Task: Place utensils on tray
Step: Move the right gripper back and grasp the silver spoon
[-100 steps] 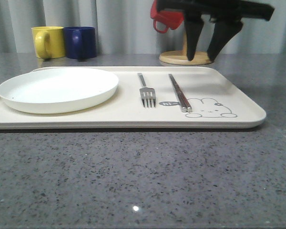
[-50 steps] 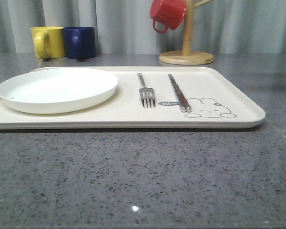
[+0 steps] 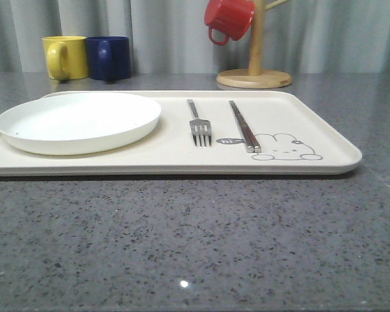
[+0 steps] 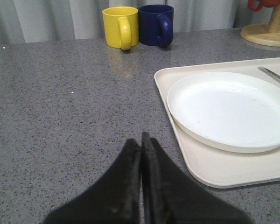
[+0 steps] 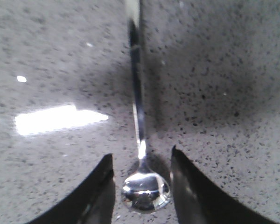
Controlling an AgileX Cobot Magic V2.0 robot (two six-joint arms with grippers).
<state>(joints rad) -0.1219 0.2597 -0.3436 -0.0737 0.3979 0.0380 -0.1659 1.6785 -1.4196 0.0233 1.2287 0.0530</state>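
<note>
On the cream tray (image 3: 325, 140) with the rabbit drawing lie a silver fork (image 3: 198, 123) and a pair of flat chopsticks (image 3: 244, 125), side by side to the right of the plate. The tray's corner (image 4: 210, 163) also appears in the left wrist view. A long-handled spoon (image 5: 139, 140) lies on the grey stone table, its round bowl between the fingers of my right gripper (image 5: 141, 158), which is open and not touching it. My left gripper (image 4: 141, 140) is shut and empty, over the table beside the tray's near left corner.
A round white plate (image 3: 78, 121) fills the tray's left part. A yellow mug (image 3: 65, 57) and a blue mug (image 3: 109, 57) stand at the back left. A wooden mug stand (image 3: 255, 71) with a red mug (image 3: 227, 19) stands behind the tray.
The right gripper, which hung open in front of the mug stand a second ago, has left the front view to the right. Tray, fork and chopsticks have not moved.
</note>
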